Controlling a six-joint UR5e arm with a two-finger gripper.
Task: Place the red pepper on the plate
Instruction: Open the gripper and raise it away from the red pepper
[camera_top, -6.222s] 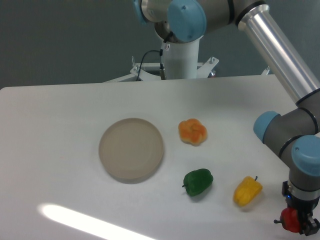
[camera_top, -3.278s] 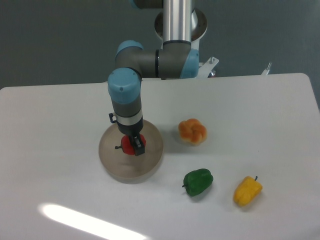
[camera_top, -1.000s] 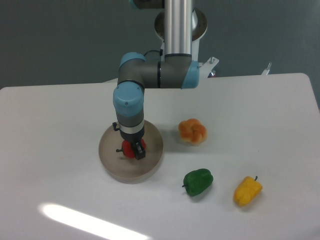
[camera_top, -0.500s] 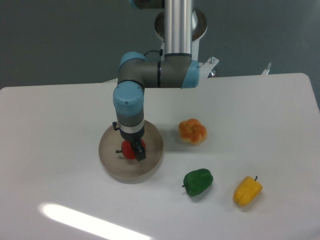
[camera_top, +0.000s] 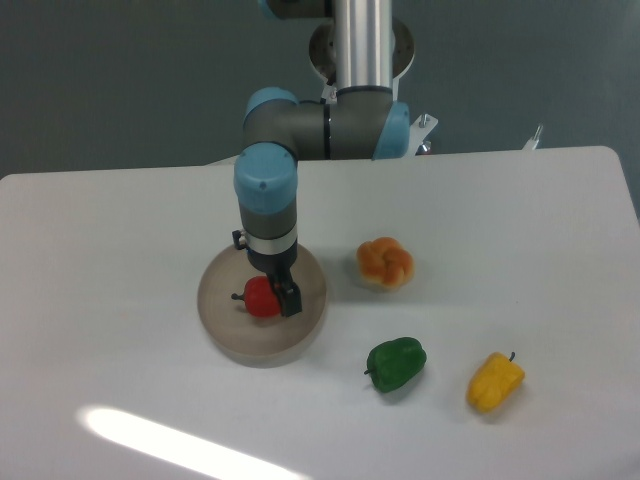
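1. Gripper (camera_top: 277, 296) points straight down over the plate (camera_top: 228, 338). One dark finger (camera_top: 288, 299) shows on the right flank of the red pepper (camera_top: 262, 297). The jaws are opening to let go of the pepper.

2. Red pepper: directly under the gripper and slightly to its left as the camera sees it, near the plate's middle, stem pointing left. It looks seated on the plate, though contact cannot be confirmed from this angle.

3. Handling, judged: glossy skin, so expect it to be slippery. It looks light and probably hollow, and its rounded base may let it roll on release. Hold across the widest part of the body, away from the stem. Open slowly and lift straight up.

4. Other items: the orange pepper (camera_top: 385, 263) lies right of the gripper, just off the plate rim. Toward the camera and right sit the green pepper (camera_top: 396, 363) and, farther right, the yellow pepper (camera_top: 495, 380). All are well apart from the gripper.

5. Surface and room: the white table (camera_top: 120, 230) is matte, with a bright glare streak near left. Behind it stands a dark grey-green wall (camera_top: 120, 80). The arm's base is at the back edge.
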